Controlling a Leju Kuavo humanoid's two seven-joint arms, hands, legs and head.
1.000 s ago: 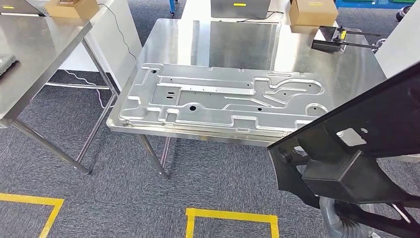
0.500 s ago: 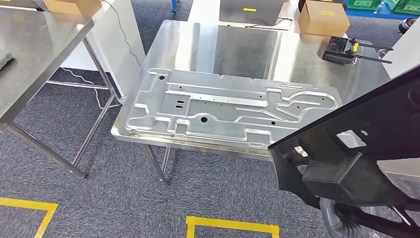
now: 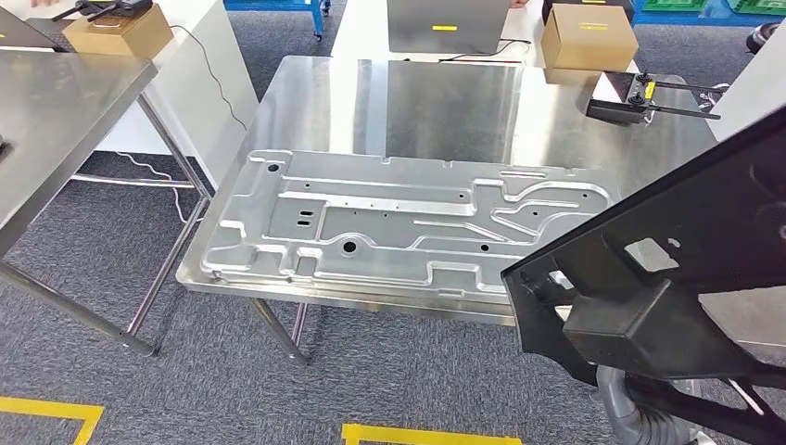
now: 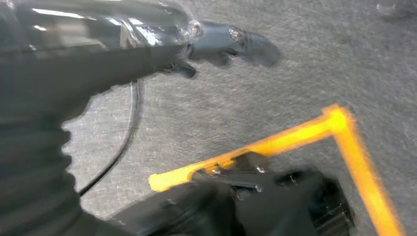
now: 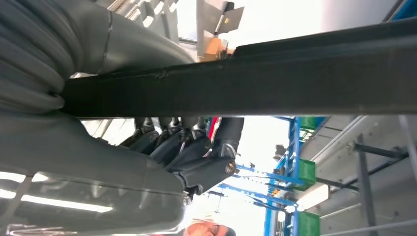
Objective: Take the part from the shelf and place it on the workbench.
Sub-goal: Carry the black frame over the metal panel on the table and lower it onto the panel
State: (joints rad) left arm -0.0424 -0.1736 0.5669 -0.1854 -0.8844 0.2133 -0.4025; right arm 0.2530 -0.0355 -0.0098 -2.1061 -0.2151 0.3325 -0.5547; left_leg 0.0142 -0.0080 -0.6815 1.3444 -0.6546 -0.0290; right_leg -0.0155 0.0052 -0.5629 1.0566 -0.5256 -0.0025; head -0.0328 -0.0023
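I see the black part held up at the lower right of the head view, a large flat dark panel tilted, with a boxy bracket on its underside, its upper edge overlapping the near right corner of the workbench in the picture. Right hand grips it: in the right wrist view the dark fingers curl up against the underside of the panel's edge, thumb on the other side, so it's clamped on the part. Left hand hangs over grey carpet by a yellow floor line, blurred; fingers look extended with nothing in them, I read them as apart. On the workbench a big stamped metal sheet lies flat, reaching the near edge. Behind it, a cardboard box and a black tool at the far right. Second steel table to the left, with another box on the white desk behind it
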